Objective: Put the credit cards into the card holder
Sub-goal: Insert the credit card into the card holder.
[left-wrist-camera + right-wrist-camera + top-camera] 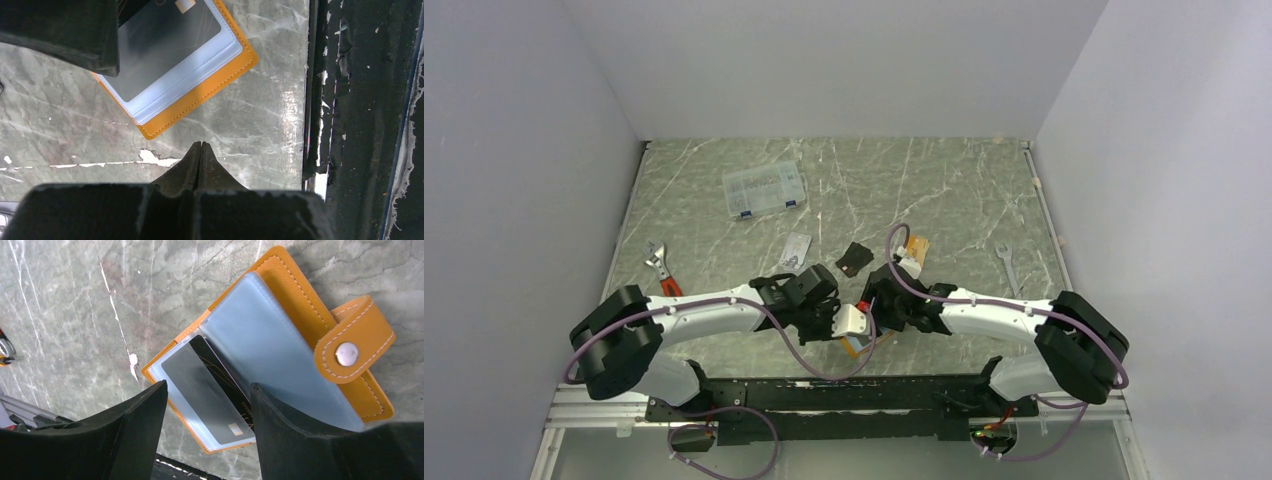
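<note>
The card holder (292, 295), an orange wallet with a snap tab (350, 347), lies open near the table's front edge. Only a sliver of the card holder (851, 346) shows under the two wrists in the top view. A black credit card (200, 390) sits partly in its pale sleeve, looking grey through the clear window. My right gripper (208, 385) stands open just above it, a finger on either side of the card. My left gripper (201, 145) is shut on nothing, just off the holder's corner (150, 132). Farther back lie a whitish card (795, 250), a black card (855, 258) and an orange-tan card (916, 248).
A clear plastic compartment box (764, 190) stands at the back left. A red-handled wrench (661, 270) lies at the left and a small spanner (1007, 265) at the right. The black base rail (360, 120) runs along the table's near edge, close to the holder.
</note>
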Robot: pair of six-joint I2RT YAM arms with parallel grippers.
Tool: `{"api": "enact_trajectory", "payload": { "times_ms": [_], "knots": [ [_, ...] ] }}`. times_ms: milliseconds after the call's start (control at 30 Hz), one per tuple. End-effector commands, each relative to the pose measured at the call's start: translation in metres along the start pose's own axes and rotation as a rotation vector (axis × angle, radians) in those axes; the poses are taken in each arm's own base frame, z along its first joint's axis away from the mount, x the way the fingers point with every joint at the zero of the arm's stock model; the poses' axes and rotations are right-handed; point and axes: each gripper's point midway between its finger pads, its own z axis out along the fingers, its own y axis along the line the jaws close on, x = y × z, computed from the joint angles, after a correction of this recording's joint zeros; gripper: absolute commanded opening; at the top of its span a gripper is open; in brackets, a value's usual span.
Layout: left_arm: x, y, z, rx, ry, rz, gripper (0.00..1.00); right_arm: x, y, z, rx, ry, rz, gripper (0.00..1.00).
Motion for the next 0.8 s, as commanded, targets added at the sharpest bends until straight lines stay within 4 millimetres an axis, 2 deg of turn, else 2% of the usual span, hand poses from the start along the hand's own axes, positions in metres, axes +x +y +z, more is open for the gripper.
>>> {"api": "enact_trajectory", "payload": {
  "times_ms": [0,67,167,267,400,500,633,767],
  "knots": [
    [-0.010,0.007,0.002,-0.047,-0.005,0.035,0.00,-0.008,0.002,-0.008,-0.008,-0.030,-0.015,0.60],
    [-0.013,0.010,0.001,-0.058,-0.003,0.042,0.00,-0.010,0.004,-0.009,-0.003,-0.031,-0.024,0.54],
    [-0.014,0.009,0.001,-0.054,-0.001,0.051,0.00,-0.012,0.003,-0.012,0.017,-0.037,-0.025,0.51],
    [-0.018,0.008,0.002,-0.049,-0.003,0.064,0.00,-0.023,0.003,-0.023,0.032,-0.072,-0.040,0.48],
    [-0.025,0.010,0.008,-0.057,-0.001,0.096,0.00,-0.039,0.000,-0.032,0.058,-0.116,-0.061,0.34],
    [-0.033,0.010,0.008,-0.058,-0.006,0.123,0.00,-0.042,-0.001,-0.027,0.058,-0.111,-0.067,0.21],
    [-0.028,0.008,0.015,-0.066,0.016,0.170,0.00,-0.038,-0.003,-0.014,0.091,-0.086,-0.089,0.03],
    [-0.017,0.006,0.020,-0.090,0.050,0.241,0.00,-0.032,-0.005,-0.004,0.096,-0.061,-0.088,0.00]
  ]
}}
